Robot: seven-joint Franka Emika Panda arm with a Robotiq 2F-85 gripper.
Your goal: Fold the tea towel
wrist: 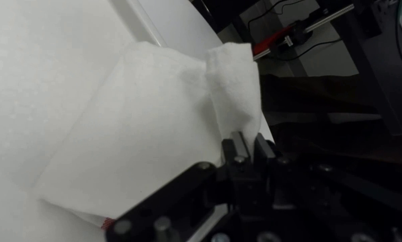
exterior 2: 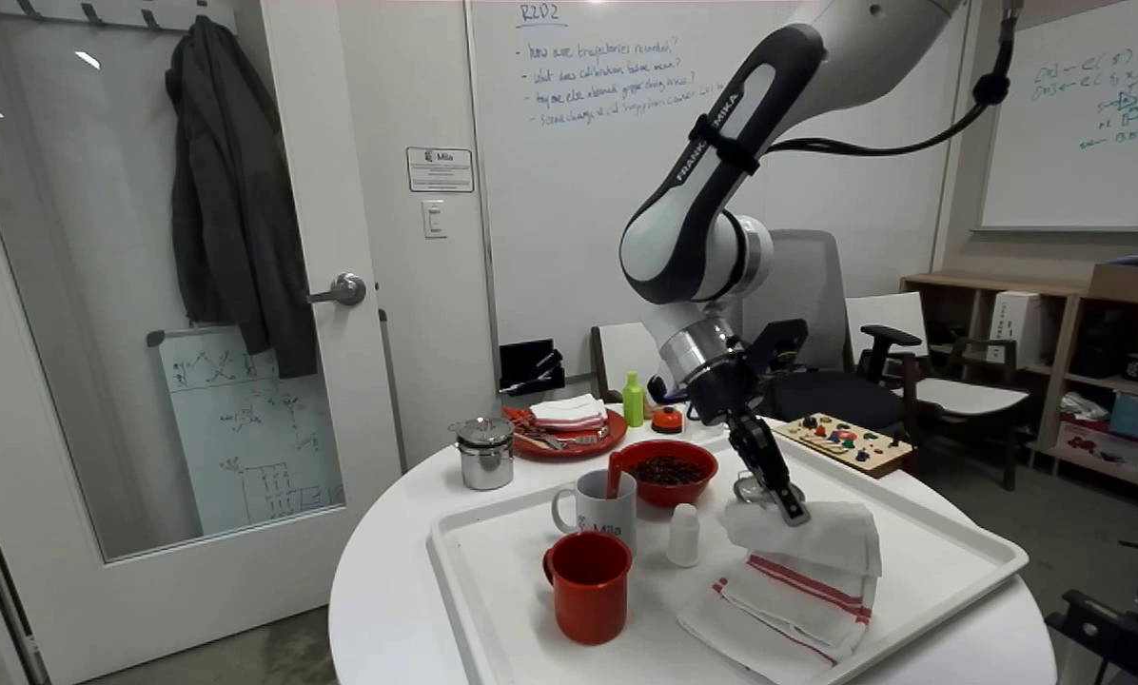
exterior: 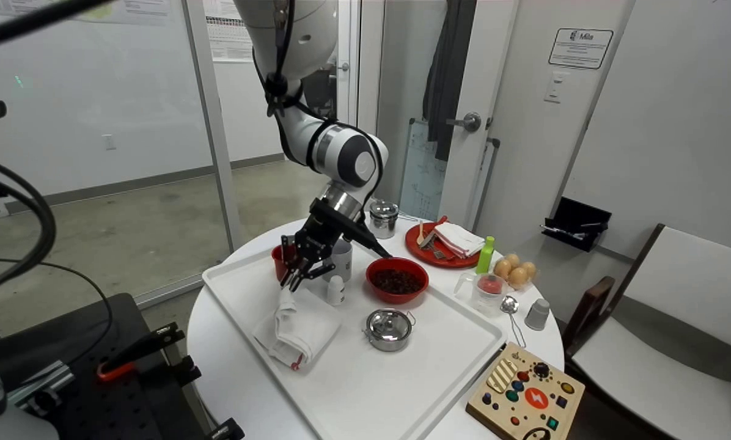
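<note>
The tea towel, a thin white cloth with narrow red stripes, lies partly folded on a white tray in both exterior views (exterior: 319, 321) (exterior 2: 793, 601). It also fills much of the wrist view (wrist: 147, 127), with a bit of red stripe at the lower edge. My gripper (exterior: 291, 284) is above the towel, pointing down at a slant, and it also shows in an exterior view (exterior 2: 794, 512). In the wrist view, the fingers (wrist: 249, 144) are close together with a bunched strip of towel between them. That strip is raised as a flap over the rest. The gripped edge itself is hidden between the fingers.
The tray (exterior: 426, 382) has a raised rim. On it stand a red mug (exterior 2: 592, 592), a white mug (exterior 2: 618, 518), a white shaker (exterior 2: 684, 538), a red bowl (exterior: 402, 298) and a metal lidded pot (exterior: 388, 330). A red plate (exterior: 413, 241) stands behind the tray.
</note>
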